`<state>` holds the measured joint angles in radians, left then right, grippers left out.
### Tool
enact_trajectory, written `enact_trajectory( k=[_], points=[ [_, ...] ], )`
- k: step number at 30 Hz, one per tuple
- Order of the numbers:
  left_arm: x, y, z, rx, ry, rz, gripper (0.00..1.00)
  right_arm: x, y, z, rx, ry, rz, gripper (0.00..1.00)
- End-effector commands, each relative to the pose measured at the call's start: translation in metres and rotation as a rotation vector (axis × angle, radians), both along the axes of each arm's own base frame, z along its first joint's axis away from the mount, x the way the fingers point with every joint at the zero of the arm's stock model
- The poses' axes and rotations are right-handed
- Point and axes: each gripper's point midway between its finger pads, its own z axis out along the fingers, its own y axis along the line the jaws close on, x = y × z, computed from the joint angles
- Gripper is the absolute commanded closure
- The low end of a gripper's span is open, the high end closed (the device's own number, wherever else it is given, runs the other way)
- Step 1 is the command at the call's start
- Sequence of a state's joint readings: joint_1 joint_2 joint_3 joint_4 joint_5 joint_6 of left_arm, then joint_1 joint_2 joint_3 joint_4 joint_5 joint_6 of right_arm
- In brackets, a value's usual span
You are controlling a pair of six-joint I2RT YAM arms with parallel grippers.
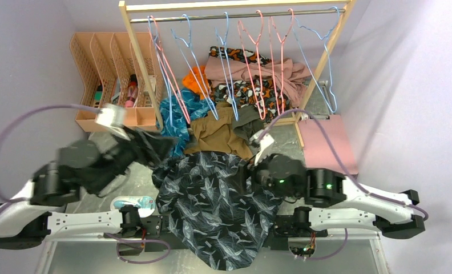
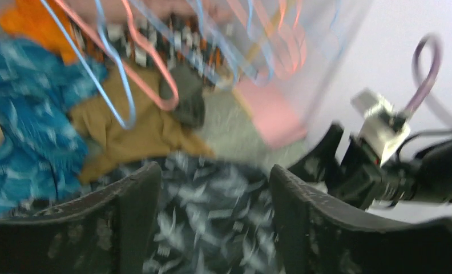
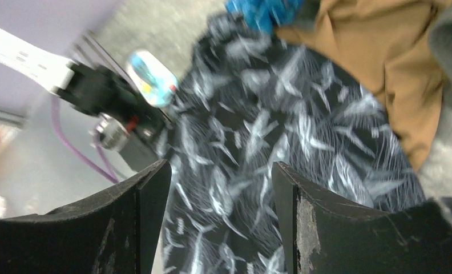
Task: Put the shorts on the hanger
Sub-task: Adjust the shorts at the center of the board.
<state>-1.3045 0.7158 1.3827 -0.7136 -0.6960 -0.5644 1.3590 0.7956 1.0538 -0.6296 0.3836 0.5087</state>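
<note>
On the table [image 1: 141, 180] the dark whale-print shorts [image 1: 212, 205] lie spread between the two arms and droop over the near edge. The left end effector [image 2: 212, 171] and the right end effector [image 3: 219, 168] are both wide and hold nothing. Several blue hangers hang on the rail behind.

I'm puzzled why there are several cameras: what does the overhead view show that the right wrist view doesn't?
Only the overhead view shows the rail, its wire hangers and the peach organiser. Only the right wrist view shows the right gripper close up, open, with fabric visible through the gap. Both show the shorts, the brown garment and the teal-blue garment.
</note>
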Motion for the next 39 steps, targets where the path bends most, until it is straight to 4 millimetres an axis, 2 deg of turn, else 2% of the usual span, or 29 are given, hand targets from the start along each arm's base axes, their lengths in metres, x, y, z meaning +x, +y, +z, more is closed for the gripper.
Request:
enact_trajectory(
  k=[1,5,9,14,18,19,20,21,25,27,30,33,36,39],
  points=[
    [-0.025,-0.057,-0.108,0.172,0.197,-0.197,0.21,0.001,0.002,-0.064,-0.094,0.102,-0.064,0.31],
    [-0.042,-0.091,-0.168,0.209,0.304,-0.315,0.17,0.018,-0.024,-0.104,-0.208,0.128,-0.255,0.31],
    [-0.043,-0.105,-0.203,0.226,0.364,-0.315,0.16,0.031,-0.053,-0.135,-0.309,0.145,-0.448,0.29],
    [-0.037,-0.111,-0.233,0.223,0.405,-0.265,0.16,0.049,-0.066,-0.16,-0.403,0.185,-0.567,0.24],
    [-0.036,-0.118,-0.248,0.193,0.43,-0.253,0.15,0.067,-0.087,-0.184,-0.427,0.266,-0.624,0.22],
    [-0.037,-0.12,-0.25,0.185,0.431,-0.259,0.15,0.07,-0.088,-0.184,-0.411,0.271,-0.63,0.21],
    [-0.036,-0.123,-0.253,0.176,0.433,-0.26,0.15,0.074,-0.09,-0.184,-0.399,0.283,-0.648,0.14],
    [-0.036,-0.125,-0.256,0.173,0.439,-0.257,0.15,0.077,-0.094,-0.186,-0.397,0.299,-0.668,0.02],
    [-0.036,-0.127,-0.273,0.174,0.474,-0.238,0.16,0.08,-0.098,-0.203,-0.402,0.376,-0.67,0.02],
    [-0.036,-0.125,-0.281,0.169,0.497,-0.223,0.16,0.075,-0.09,-0.209,-0.391,0.404,-0.628,0.14],
    [-0.037,-0.122,-0.288,0.15,0.514,-0.215,0.17,0.066,-0.072,-0.207,-0.319,0.43,-0.53,0.42],
    [-0.039,-0.118,-0.292,0.128,0.521,-0.212,0.17,0.053,-0.054,-0.194,-0.247,0.419,-0.429,0.71],
    [-0.039,-0.115,-0.291,0.107,0.519,-0.207,0.17,0.038,-0.031,-0.172,-0.179,0.381,-0.306,1.0],
    [-0.039,-0.116,-0.286,0.085,0.518,-0.211,0.17,0.019,0.0,-0.145,-0.103,0.326,-0.146,1.0]
  ],
)
